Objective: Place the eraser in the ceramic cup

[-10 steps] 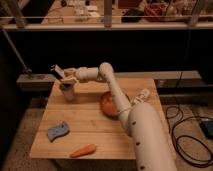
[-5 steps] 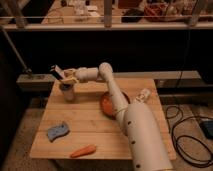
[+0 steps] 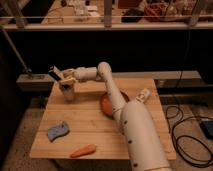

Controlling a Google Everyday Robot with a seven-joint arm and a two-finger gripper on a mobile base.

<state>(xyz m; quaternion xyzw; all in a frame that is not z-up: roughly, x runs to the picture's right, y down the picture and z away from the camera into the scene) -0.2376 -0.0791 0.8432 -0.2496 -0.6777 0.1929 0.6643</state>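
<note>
Camera view: my arm reaches from the lower right across the wooden bench to its far left corner, where my hand hangs directly above the cup. The eraser sits at the tip of my hand, a thin pale slab tilted up and to the left, its darker end pointing away from the cup. My fingers are opening at its lower end, not pinching it; nothing else touches my hand that I can make out. The eraser is above the cup's rim and a little to its left, not inside it.

The cup stands upright near the far left edge of the bench, just under my wrist. An orange-red bowl lies near the middle of the bench, partly hidden behind my forearm and well apart from the cup. A wavy blue sponge rests on the near left part of the bench, and a carrot lies close to the near edge, to the right of the sponge. A small pale item sits near the far right side of the bench; I cannot tell what it is.
</note>
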